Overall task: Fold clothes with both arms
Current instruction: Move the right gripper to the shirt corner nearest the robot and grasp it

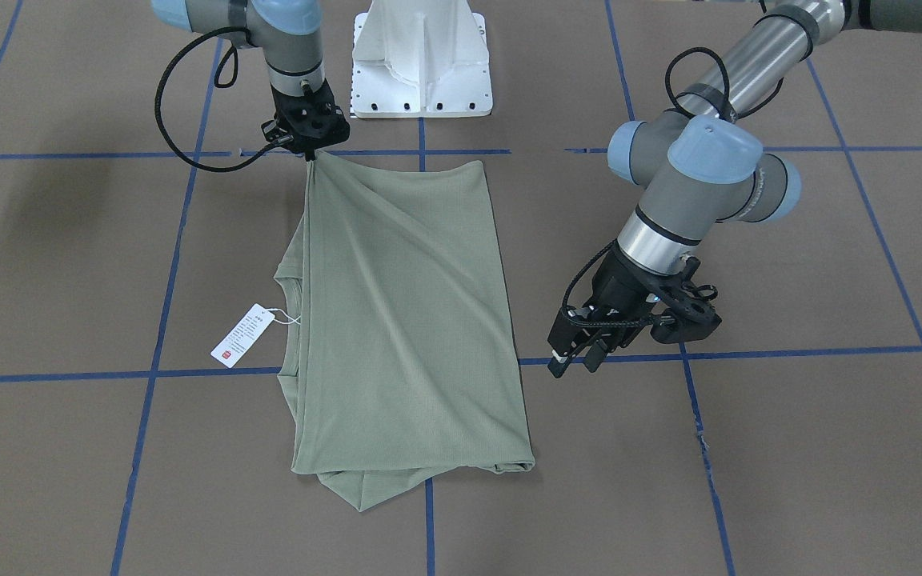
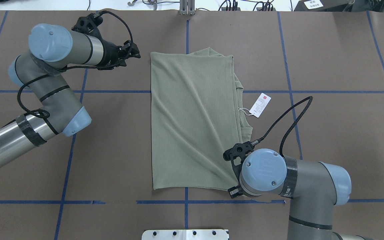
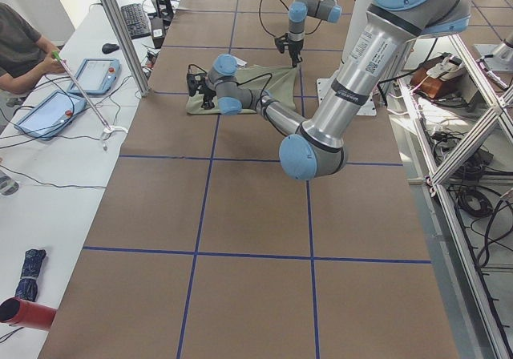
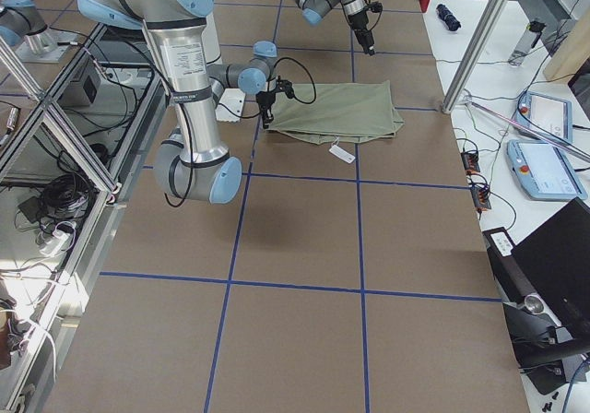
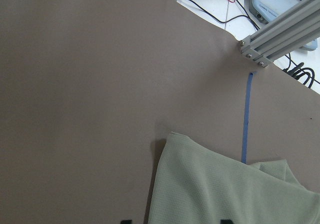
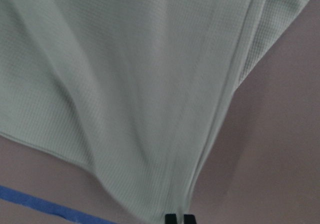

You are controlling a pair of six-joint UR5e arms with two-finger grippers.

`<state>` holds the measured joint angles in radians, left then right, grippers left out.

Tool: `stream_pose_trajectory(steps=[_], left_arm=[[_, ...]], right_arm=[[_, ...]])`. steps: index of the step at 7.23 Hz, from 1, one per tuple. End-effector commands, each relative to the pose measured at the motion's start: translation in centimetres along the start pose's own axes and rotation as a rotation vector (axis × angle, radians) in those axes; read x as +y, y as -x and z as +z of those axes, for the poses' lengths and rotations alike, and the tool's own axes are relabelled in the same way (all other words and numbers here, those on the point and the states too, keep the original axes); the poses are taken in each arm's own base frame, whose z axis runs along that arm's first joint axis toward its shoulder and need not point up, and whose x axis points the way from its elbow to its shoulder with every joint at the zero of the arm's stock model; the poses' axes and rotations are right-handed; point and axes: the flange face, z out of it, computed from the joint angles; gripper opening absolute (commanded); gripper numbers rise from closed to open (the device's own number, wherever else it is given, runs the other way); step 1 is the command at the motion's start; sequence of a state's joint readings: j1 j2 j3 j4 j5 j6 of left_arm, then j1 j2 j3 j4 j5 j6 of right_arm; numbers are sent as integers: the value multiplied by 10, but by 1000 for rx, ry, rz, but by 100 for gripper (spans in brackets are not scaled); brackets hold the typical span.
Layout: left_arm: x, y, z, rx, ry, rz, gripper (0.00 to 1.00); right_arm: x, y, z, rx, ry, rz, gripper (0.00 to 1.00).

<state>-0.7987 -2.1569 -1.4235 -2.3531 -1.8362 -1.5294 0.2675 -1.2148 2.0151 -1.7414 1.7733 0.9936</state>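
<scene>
The sage-green shirt [image 1: 405, 320] lies folded lengthwise into a long rectangle on the brown table, also in the overhead view [image 2: 192, 123]. Its white hang tag [image 1: 242, 334] lies on the table beside the collar. My right gripper [image 1: 313, 154] is shut on the shirt's near hem corner and lifts it slightly, so creases run from it. The right wrist view shows the pinched fabric [image 6: 125, 84] at the closed fingertips [image 6: 179, 218]. My left gripper [image 1: 577, 356] is open and empty, off the cloth beside the shirt's far corner [image 5: 220, 189]; it also shows in the overhead view [image 2: 134, 55].
The white pedestal base [image 1: 421, 60] stands at the robot's edge of the table. Blue tape lines [image 1: 749, 352] grid the brown table. An aluminium frame post [image 5: 280, 29] stands at the far edge. An operator [image 3: 24, 46] sits at a side desk with tablets.
</scene>
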Motion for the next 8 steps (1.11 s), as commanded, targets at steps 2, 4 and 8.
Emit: stream_pose_trajectory(steps=[2, 4, 8], left_arm=[[0, 1, 0, -2, 0, -1, 67], [1, 0, 0, 0, -1, 0, 67], [1, 0, 0, 0, -1, 0, 67]], right_arm=[[-11, -11, -4, 8, -15, 39, 54], [-22, -15, -13, -16, -44, 387, 56], [-35, -1, 13, -178, -69, 1017, 66]])
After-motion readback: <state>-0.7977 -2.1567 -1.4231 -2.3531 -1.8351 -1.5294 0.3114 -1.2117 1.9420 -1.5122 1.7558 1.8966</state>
